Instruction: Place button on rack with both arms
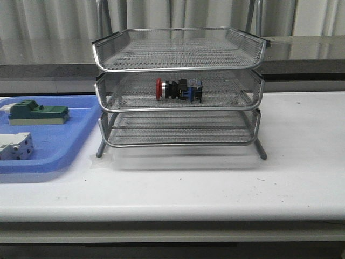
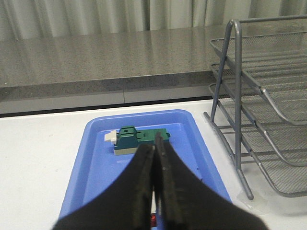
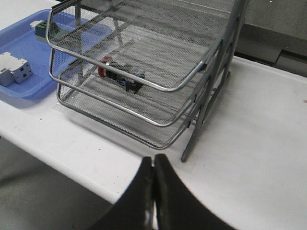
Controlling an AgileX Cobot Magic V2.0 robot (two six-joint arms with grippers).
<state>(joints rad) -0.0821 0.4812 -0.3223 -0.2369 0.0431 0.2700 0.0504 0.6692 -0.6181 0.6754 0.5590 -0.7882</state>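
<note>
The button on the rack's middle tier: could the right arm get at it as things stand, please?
Probably yes, but awkwardly. The button lies on its side in the middle tray of the rack, under the top tray. The right claw is shut and back from the rack; only the tray's open front gap offers a way in.

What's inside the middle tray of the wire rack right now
The button lies on its side in the rack's middle tray, red cap toward the blue tray. Nothing else shows there; mesh blurs its far corners.

Red-capped button (image 1: 179, 89), silver rack (image 1: 180, 51)
</note>
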